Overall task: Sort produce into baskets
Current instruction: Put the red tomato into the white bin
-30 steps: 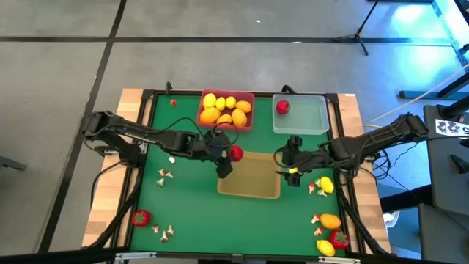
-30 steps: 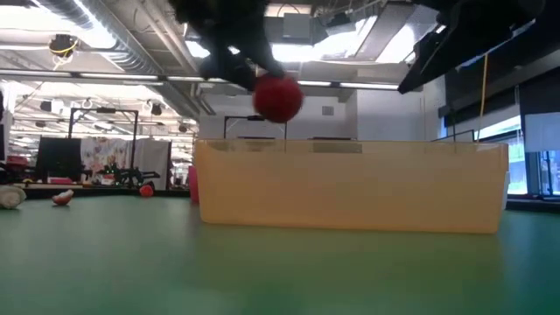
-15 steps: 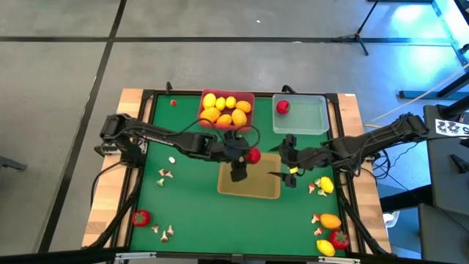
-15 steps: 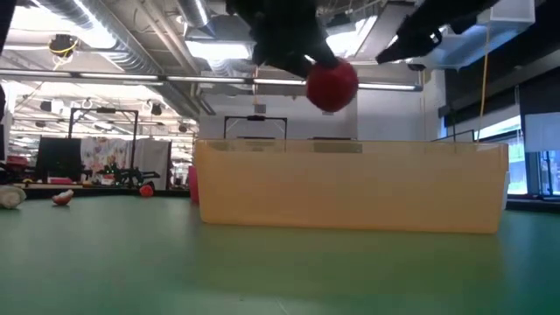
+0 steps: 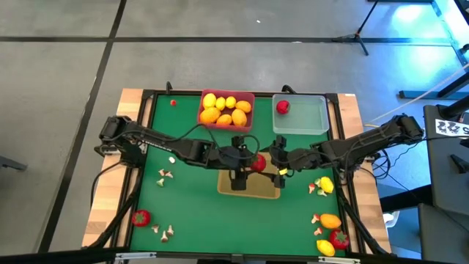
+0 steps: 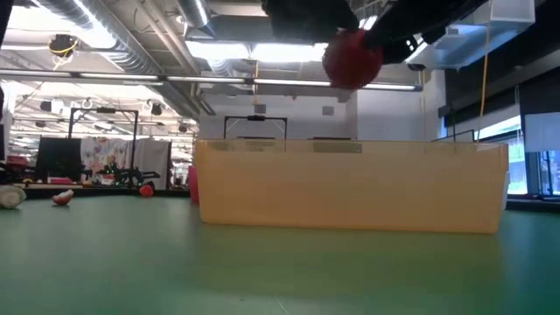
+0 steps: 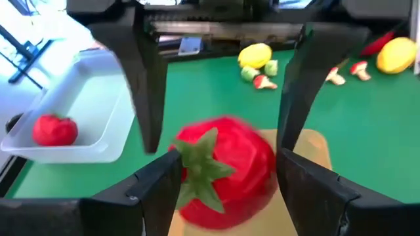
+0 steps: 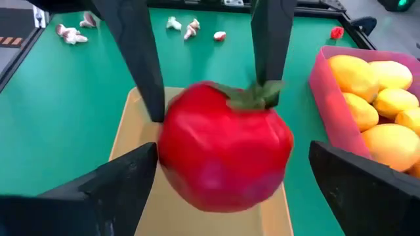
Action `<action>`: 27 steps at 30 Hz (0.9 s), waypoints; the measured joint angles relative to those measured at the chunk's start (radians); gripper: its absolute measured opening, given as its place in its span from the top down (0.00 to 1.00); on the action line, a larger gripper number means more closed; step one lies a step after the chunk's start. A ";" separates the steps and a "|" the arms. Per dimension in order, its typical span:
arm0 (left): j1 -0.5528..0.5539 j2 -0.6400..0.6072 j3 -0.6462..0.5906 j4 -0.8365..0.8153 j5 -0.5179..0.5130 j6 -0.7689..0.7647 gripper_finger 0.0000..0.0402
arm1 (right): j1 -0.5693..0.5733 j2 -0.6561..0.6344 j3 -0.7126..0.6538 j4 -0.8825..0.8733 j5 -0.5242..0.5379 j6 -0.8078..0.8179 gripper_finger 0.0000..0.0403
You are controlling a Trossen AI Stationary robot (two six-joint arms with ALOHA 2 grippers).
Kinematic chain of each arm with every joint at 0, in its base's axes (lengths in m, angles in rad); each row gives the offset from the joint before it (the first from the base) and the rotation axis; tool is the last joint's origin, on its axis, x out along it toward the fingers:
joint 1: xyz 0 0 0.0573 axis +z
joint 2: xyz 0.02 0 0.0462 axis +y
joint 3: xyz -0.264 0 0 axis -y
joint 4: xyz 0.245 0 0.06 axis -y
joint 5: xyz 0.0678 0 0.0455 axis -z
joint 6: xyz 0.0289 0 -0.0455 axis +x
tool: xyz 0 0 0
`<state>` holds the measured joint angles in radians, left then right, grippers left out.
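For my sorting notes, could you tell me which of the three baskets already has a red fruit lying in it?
The clear basket at the table's far right: one red fruit lies in its corner. The pink-red basket holds only yellow and orange fruits, and the tan basket shows none inside.

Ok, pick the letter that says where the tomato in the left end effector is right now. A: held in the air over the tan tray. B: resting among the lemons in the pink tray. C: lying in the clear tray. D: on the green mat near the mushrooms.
A: the left end effector is closed on the tomato, above the tan tray, clear of its walls in the low view.
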<state>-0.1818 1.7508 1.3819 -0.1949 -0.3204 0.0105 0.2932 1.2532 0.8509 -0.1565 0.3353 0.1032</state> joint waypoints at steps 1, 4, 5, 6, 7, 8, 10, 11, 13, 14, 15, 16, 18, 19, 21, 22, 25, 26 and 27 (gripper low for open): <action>-0.004 0.000 0.000 0.008 -0.001 0.005 0.41 | 0.000 0.002 0.000 0.008 0.013 -0.004 0.04; -0.008 0.000 0.000 0.009 -0.002 0.021 0.41 | 0.000 0.002 0.000 0.006 0.025 -0.007 0.09; -0.008 0.000 0.000 0.009 -0.002 0.020 0.41 | -0.004 0.002 0.000 0.007 0.029 -0.008 0.10; -0.008 0.000 0.000 0.009 -0.002 0.019 0.41 | -0.008 0.002 0.000 0.009 0.028 -0.011 0.12; -0.008 0.000 0.000 0.008 -0.002 0.019 0.41 | -0.011 0.004 0.000 0.012 0.020 -0.011 0.14; -0.008 0.000 0.000 0.007 -0.002 0.019 0.41 | -0.014 0.009 0.001 0.016 0.015 -0.011 0.15; -0.006 0.000 0.000 -0.007 -0.003 0.010 0.41 | -0.015 0.014 0.001 -0.008 0.014 -0.013 0.18; -0.006 -0.001 0.000 -0.017 -0.003 -0.003 0.41 | -0.015 0.014 0.000 -0.025 0.013 -0.015 0.19; -0.006 -0.001 0.000 -0.040 -0.004 -0.035 0.41 | -0.013 0.014 0.000 -0.048 0.013 -0.007 0.21; -0.006 -0.001 0.000 -0.055 -0.004 -0.053 0.41 | -0.011 0.014 0.000 -0.063 0.012 -0.007 0.22; -0.006 -0.001 0.000 -0.070 -0.004 -0.074 0.41 | -0.011 0.014 0.000 -0.074 0.011 -0.007 0.22; -0.006 -0.001 0.000 -0.087 -0.005 -0.098 0.41 | -0.011 0.014 0.000 -0.083 0.004 -0.006 0.22; -0.002 -0.001 0.000 -0.136 -0.005 -0.166 0.41 | -0.011 0.013 0.000 -0.111 -0.015 0.004 0.22; -0.001 -0.001 0.000 -0.169 -0.006 -0.199 0.40 | -0.012 0.013 0.000 -0.128 -0.016 0.016 0.22; 0.002 -0.001 0.000 -0.242 -0.008 -0.255 0.40 | -0.012 0.013 0.000 -0.158 -0.014 0.030 0.23; 0.005 -0.001 0.000 -0.267 -0.010 -0.280 0.40 | -0.012 0.013 0.000 -0.169 -0.014 0.037 0.23; 0.014 0.010 0.001 -0.292 -0.009 -0.335 0.40 | -0.012 0.013 0.000 -0.188 -0.014 0.051 0.22; 0.018 0.022 0.001 -0.295 -0.003 -0.344 0.40 | -0.012 0.013 0.000 -0.193 -0.014 0.051 0.22; 0.023 0.039 0.001 -0.292 0.013 -0.349 0.40 | -0.012 0.013 0.000 -0.201 -0.014 0.051 0.23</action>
<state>-0.1588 1.7893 1.3827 -0.4871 -0.3069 -0.3386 0.2810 1.2667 0.8513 -0.3575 0.3210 0.1547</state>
